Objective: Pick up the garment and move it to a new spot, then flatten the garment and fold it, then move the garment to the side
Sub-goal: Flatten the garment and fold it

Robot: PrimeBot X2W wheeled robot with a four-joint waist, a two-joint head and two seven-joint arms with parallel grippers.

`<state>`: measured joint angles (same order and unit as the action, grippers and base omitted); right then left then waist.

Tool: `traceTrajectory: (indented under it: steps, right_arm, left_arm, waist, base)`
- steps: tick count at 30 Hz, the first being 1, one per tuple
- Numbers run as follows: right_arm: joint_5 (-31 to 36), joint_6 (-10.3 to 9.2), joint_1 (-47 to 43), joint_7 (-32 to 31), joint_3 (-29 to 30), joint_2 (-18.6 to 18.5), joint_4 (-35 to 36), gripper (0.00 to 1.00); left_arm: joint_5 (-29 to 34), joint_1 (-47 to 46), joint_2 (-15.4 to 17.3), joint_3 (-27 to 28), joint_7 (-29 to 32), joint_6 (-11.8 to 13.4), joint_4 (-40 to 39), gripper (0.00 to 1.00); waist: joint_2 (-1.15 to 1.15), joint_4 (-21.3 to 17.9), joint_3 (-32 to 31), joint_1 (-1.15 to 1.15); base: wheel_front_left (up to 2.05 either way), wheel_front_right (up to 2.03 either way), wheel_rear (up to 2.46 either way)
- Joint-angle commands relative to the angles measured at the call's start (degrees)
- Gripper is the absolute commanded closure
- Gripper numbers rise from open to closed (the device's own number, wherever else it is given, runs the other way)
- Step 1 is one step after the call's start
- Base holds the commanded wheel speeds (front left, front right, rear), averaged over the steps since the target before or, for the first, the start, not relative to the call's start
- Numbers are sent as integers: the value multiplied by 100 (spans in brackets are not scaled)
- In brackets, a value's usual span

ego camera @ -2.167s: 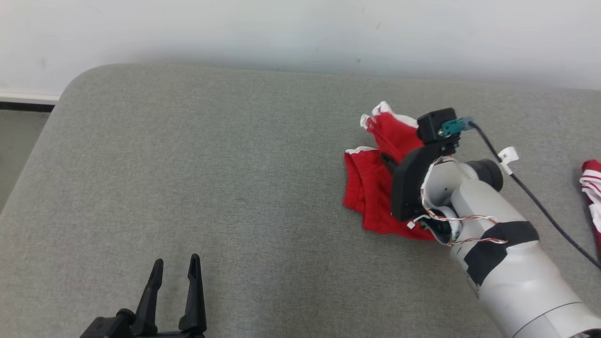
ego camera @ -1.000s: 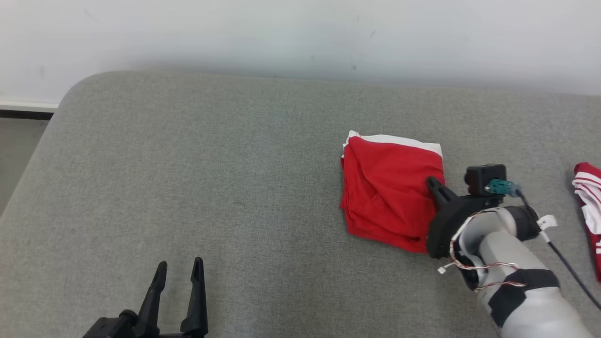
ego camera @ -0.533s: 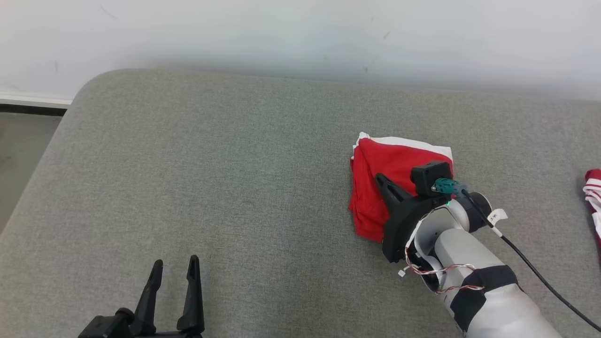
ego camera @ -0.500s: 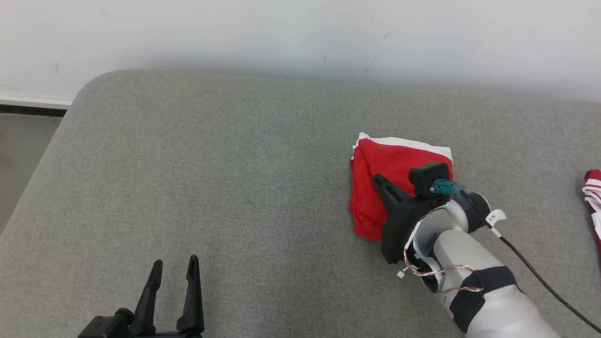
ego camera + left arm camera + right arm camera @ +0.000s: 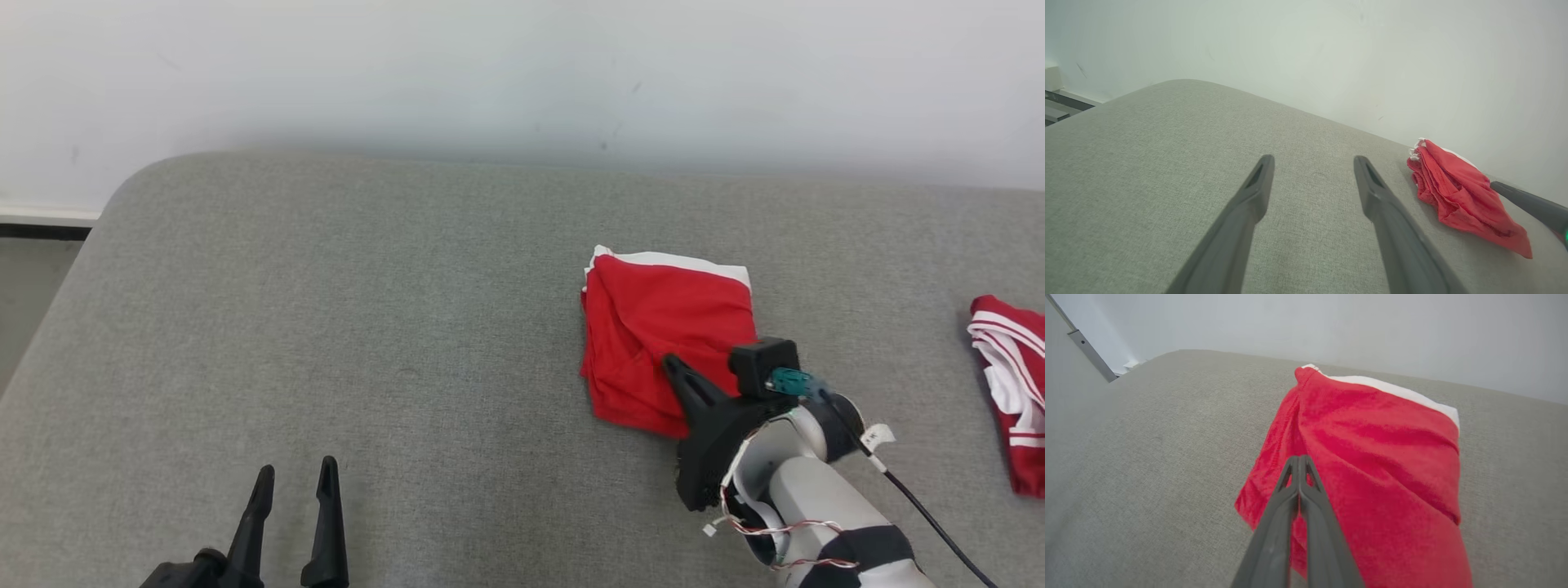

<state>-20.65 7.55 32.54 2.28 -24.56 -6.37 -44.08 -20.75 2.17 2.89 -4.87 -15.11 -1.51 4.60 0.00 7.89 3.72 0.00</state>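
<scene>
Nearest me, the left gripper (image 5: 296, 467) hovers low over the grey cushion (image 5: 367, 310), fingers apart and empty. Further in and to the right, the right gripper (image 5: 1299, 458) has its fingers pressed together, with its tip over the near edge of the garment (image 5: 661, 327). The garment lies folded in a red square on the cushion, right of centre, white band along its far side. It looks light, soft and limp. I reckon a pinch through all layers at the near edge would keep the fold from spilling. A second red-and-white garment (image 5: 1008, 392) lies well apart on the far right.

Grey upholstered surface (image 5: 367, 327) (red garment (image 5: 653, 327) atop)
</scene>
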Motion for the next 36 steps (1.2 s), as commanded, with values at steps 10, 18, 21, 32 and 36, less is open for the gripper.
traceTrajectory:
  steps: [10, 18, 21, 32, 36]
  right_arm:
    - [355, -16, -58, -236, 283, 186, -109, 0]
    - [323, -16, 120, -323, 130, 307, -64, 0]
    - [183, -16, 144, -424, 202, 326, -183, 0]
    - [209, -16, 368, -316, 476, 349, -794, 5]
    - [127, -16, 417, -324, 445, 352, -923, 10]
  left_arm:
    - [34, -70, 1, -85, 1, 0, 4, 0]
    - [29, -80, 0, -118, 1, 25, 3, 0]
    - [34, -70, 1, -129, 1, 19, -3, 0]
    - [66, -15, 0, -92, 1, -39, 12, 0]
    - [72, -3, 1, -87, 1, -58, 30, 0]
  waist:
    - [0, 3, 100, 0]
    - [0, 114, 134, 0]
    - [0, 149, 142, 0]
    - [0, 193, 152, 0]
    - [0, 197, 153, 0]
  base:
    - [0, 0, 0]
    - [0, 0, 0]
    - [0, 0, 0]
    - [0, 0, 0]
    - [0, 0, 0]
